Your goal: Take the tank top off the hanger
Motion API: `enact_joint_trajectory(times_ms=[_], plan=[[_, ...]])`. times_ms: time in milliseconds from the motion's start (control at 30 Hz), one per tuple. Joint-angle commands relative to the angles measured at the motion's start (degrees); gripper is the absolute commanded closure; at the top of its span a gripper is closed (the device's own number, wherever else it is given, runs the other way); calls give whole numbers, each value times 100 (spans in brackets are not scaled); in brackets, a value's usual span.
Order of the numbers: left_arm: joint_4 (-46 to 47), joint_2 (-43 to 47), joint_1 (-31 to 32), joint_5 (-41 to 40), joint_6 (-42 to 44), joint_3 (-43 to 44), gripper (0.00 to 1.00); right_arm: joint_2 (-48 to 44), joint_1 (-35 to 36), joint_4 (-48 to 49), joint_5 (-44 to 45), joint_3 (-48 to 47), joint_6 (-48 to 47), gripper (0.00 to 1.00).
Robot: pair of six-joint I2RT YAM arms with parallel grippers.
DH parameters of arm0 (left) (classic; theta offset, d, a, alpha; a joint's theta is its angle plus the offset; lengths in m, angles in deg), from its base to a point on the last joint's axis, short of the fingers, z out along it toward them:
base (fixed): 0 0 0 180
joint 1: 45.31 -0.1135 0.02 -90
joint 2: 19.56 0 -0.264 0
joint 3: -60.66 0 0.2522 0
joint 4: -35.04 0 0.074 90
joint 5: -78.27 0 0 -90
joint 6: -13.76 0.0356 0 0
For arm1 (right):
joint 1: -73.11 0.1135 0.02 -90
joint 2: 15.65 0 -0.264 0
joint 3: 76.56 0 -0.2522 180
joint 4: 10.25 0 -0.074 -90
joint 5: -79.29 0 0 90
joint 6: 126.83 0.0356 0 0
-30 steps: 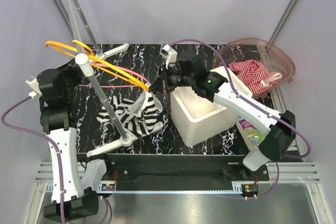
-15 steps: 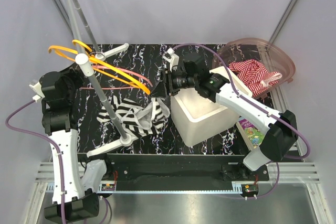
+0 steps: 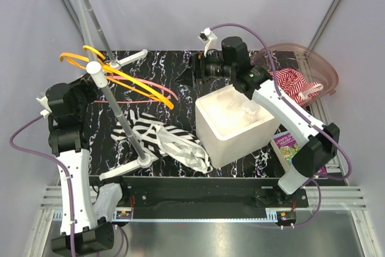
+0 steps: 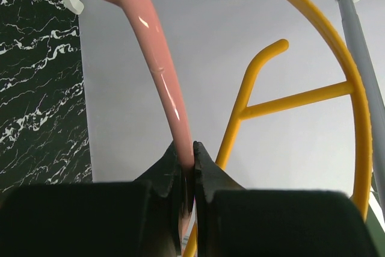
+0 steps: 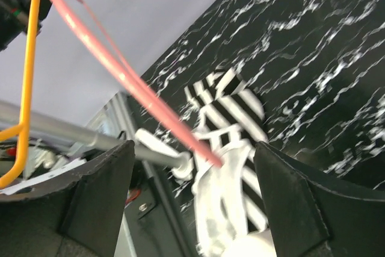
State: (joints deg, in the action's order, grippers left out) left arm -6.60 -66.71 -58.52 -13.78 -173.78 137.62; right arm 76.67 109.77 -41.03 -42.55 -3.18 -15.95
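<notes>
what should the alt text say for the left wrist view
The left gripper has its black fingers pinched shut on a pink hanger that curves up and to the left. A yellow hanger and a grey rack pole are to the right, the black marbled table is at left, and a pale wall is behind.

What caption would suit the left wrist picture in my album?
Left pincer clamps the pink hanger, with a yellow hanger beside it.

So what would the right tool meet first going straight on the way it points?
Likely the pink hanger, crossing ahead of the right tool; the striped tank top lies beyond. Depth unclear.
</notes>
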Motion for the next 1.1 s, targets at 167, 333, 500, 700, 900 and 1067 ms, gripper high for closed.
enact_joint_trajectory(times_ms=[167,333,500,700,900,1067], plan=[[98,58,-32,406,-327,-36,100,586,16,330,-1218,-339,-1051,21],[98,-22,-32,494,-424,-44,100,560,156,805,-1501,75,-998,19],[98,-30,-41,521,-477,-53,100,727,393,805,-1352,23,-1043,19],[90,-4,-32,582,-643,-123,100,946,534,823,-1422,-92,-981,58],[98,57,-41,617,-661,-246,100,727,631,1068,-1176,39,-788,100],[81,215,-32,653,-670,-422,85,455,623,1051,-545,22,-867,100]])
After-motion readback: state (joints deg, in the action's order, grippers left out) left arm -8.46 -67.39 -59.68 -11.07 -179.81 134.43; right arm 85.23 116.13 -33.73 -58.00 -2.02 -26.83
